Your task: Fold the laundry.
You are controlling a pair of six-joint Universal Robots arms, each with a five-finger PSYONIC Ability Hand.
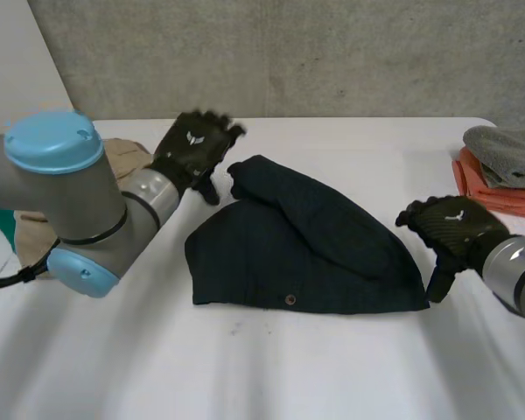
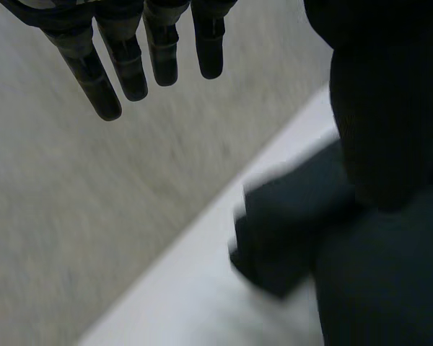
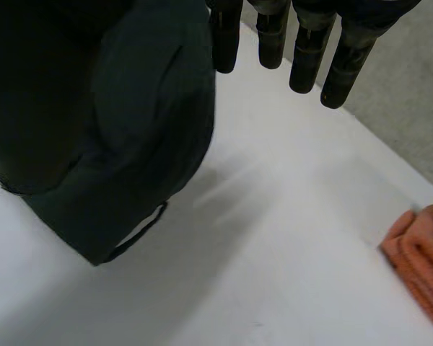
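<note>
White table (image 1: 332, 376), grey concrete wall (image 1: 332, 52) behind. Left hand (image 1: 192, 149) just beside the far-left corner of the dark garment (image 1: 306, 254), fingers (image 2: 130, 65) straight and spread, gripping nothing. Looks lifted off the cloth, likely lining up on that corner. Right hand (image 1: 446, 227) at the garment's right end, fingers (image 3: 303, 50) straight too, empty, thumb pointing down near the hem. Guessing 1 hand per end to bracket the piece for the next fold.

Garment mid-table, between the 2 hands, top layer lying diagonally over the lower one, so probably 1 fold in, lumpy, not squared. Small round snap (image 1: 290, 299) on the near edge.

Off to the right, well apart: grey cloth (image 1: 507, 149) stacked on orange cloth (image 1: 499, 197), presumably the done pile. Tan cloth (image 1: 122, 157) behind the left arm, likely waiting.

Hard to read:
- garment type (shorts? trousers?)
- whether right thumb touches table or hem
- tan cloth mostly hidden by the arm
- pile cut off at the head view's edge
</note>
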